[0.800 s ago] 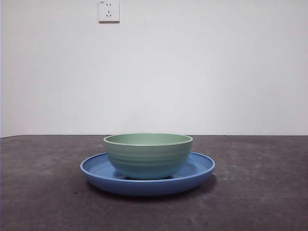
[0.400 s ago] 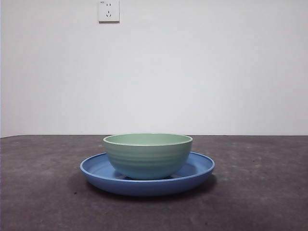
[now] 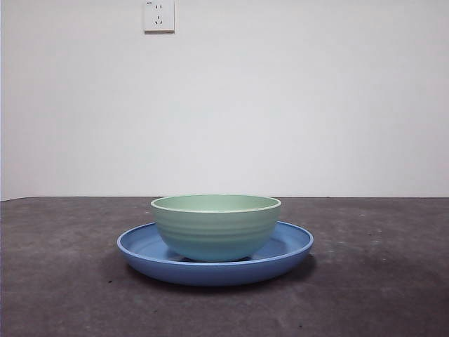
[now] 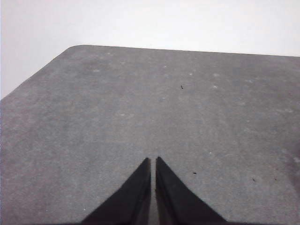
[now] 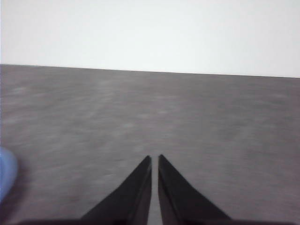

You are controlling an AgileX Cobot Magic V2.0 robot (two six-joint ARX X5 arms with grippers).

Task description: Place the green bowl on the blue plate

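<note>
The pale green bowl (image 3: 215,226) stands upright inside the blue plate (image 3: 285,247) at the middle of the table in the front view. No arm shows in that view. My left gripper (image 4: 153,159) is shut over bare grey table, holding nothing. My right gripper (image 5: 154,157) is shut too, over bare table, with a blurred sliver of the blue plate (image 5: 5,174) at the edge of its view. The bowl does not show in either wrist view.
The dark grey table (image 3: 379,281) runs back to a white wall with a power socket (image 3: 158,15) high on it. A rounded table corner (image 4: 75,48) and the table's edge show in the left wrist view.
</note>
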